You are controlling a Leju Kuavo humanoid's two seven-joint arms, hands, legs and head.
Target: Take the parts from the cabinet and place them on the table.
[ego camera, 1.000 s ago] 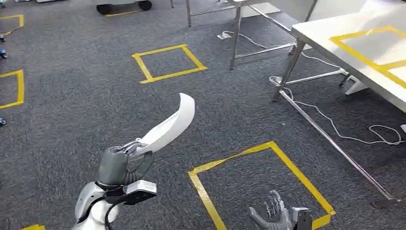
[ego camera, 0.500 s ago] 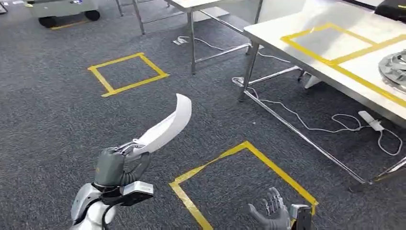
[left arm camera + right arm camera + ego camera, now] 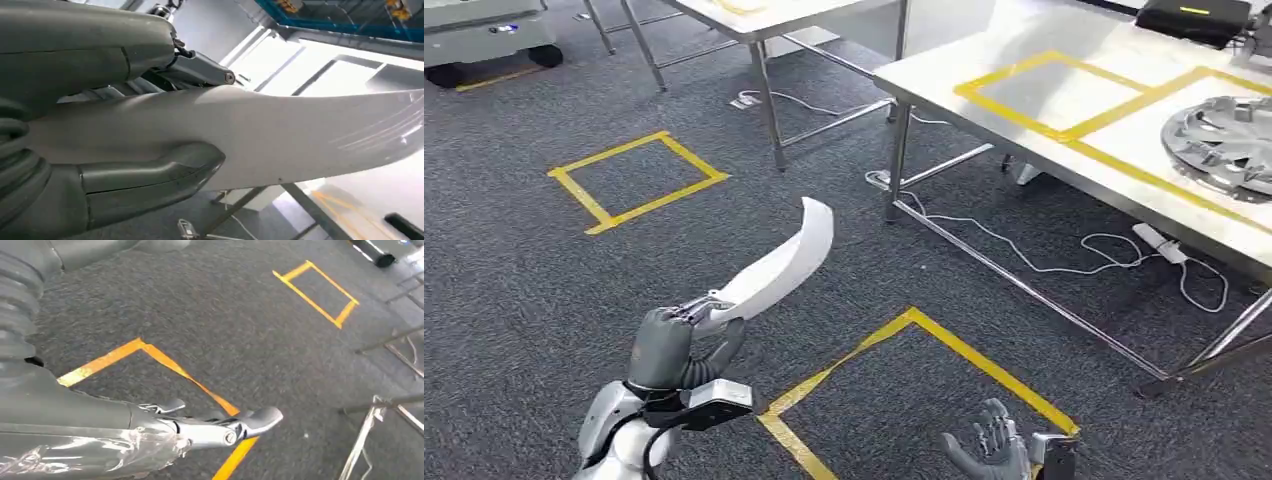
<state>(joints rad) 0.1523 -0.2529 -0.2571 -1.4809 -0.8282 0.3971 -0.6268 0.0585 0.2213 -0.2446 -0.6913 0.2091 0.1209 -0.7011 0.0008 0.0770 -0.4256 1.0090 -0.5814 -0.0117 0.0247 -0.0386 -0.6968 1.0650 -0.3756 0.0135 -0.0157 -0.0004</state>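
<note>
L hand [image 3: 664, 345] grips white curved part [image 3: 774, 265] at its base, long axis pointing fwd-right toward tabletop [image 3: 1034, 150], well apart on R side; R hand [image 3: 989, 450] empty, fingers spread, hangs nearer the tabletop.

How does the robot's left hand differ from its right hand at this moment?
The left hand grips a curved white part; the right hand holds nothing. The left hand's fingers wrap around the part's end; the right hand's fingers are spread apart. The left hand is raised higher in the head view; the right hand sits lower. Both are grey.
</note>
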